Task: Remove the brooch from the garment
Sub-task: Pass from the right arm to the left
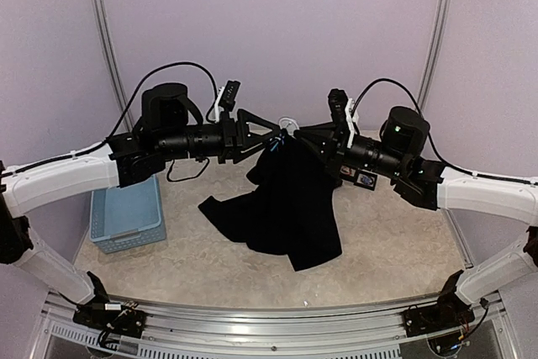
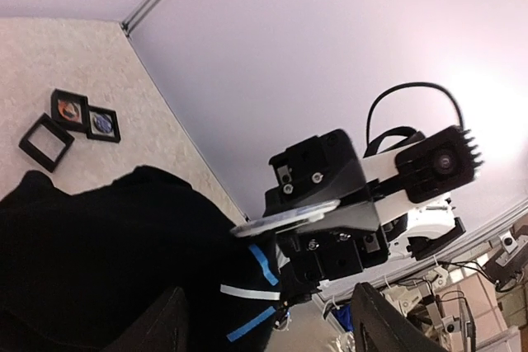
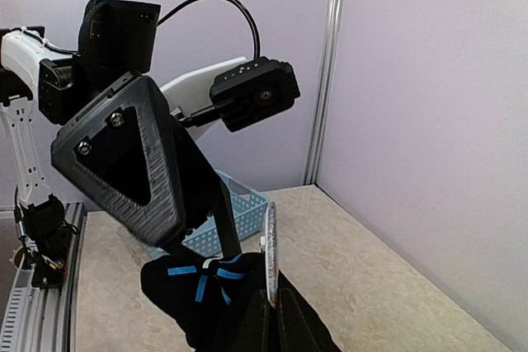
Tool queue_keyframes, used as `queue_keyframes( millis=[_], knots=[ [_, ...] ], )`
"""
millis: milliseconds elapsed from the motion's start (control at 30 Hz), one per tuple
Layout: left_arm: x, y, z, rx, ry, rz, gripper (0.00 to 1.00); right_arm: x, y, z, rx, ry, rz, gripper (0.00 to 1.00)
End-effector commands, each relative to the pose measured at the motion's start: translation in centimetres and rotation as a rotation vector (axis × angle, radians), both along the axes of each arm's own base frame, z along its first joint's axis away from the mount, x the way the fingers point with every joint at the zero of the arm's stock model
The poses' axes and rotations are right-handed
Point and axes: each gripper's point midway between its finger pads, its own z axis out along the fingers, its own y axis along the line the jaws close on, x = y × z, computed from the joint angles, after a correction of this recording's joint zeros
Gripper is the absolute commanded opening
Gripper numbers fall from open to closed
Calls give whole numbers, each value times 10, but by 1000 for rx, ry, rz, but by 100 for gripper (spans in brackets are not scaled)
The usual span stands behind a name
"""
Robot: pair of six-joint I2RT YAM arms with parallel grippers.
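the brooch (image 3: 269,245), a thin pale disc seen edge-on, is not off yet; it sits at the neck of the garment (image 1: 290,199); the right fingers (image 3: 290,323) are pressed together, pinching the cloth there; the left fingers (image 2: 388,319) are spread close by, gripping nothing; pulling it free is left to do; the garment is plain black and limp, with blue marks at the neck, hanging between the arms, its lower part seemingly on the counter (image 1: 395,250).

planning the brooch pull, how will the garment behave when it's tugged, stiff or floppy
Probably very floppy: lifted by the neck, the garment drapes in folds, its lower part trailing on the table. A tug on the brooch would probably drag the cloth along with it.
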Motion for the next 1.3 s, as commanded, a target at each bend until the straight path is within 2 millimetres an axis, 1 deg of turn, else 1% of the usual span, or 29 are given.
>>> queue_keyframes(
  millis=[0, 33, 100, 167, 200, 300, 333, 433, 600, 800, 900, 967, 1033, 1100, 1167, 1267],
  knots=[
    [8, 43, 38, -8, -144, 159, 63, -25, 7, 45, 180, 24, 176, 0],
    [5, 46, 48, -22, -162, 151, 62, -27, 8, 49, 199, 32, 195, 0],
    [1, 48, 62, -28, -185, 126, 60, -30, 9, 54, 229, 36, 228, 0],
    [-4, 44, 74, -36, -207, 81, 58, -33, 11, 60, 246, 36, 254, 0],
    [-5, 40, 73, -21, -196, 53, 57, -33, 12, 61, 251, 41, 264, 0],
    [-9, 29, 80, -25, -202, -8, 53, -37, 13, 71, 281, 48, 309, 0],
    [-8, 25, 75, -13, -193, -20, 52, -40, 13, 75, 296, 47, 325, 0],
    [-10, 18, 69, -4, -183, -52, 50, -43, 13, 81, 316, 70, 370, 0],
    [-16, 13, 69, -10, -194, -87, 47, -46, 15, 84, 326, 100, 423, 0],
    [-19, 12, 75, -25, -209, -104, 35, -46, 20, 80, 312, 135, 459, 0],
    [-20, 12, 73, -18, -200, -109, 30, -45, 21, 78, 310, 145, 457, 0],
    [-19, 12, 70, -15, -196, -103, 29, -44, 21, 77, 304, 151, 458, 0],
    [-19, 14, 71, -16, -200, -93, 30, -43, 22, 74, 298, 160, 461, 0],
    [-19, 17, 74, -20, -207, -81, 32, -43, 23, 71, 290, 176, 471, 0],
    [-19, 21, 77, -23, -212, -71, 38, -42, 24, 68, 284, 188, 479, 0],
    [-19, 25, 82, -30, -225, -57, 38, -43, 25, 66, 275, 202, 494, 0]
  ],
)
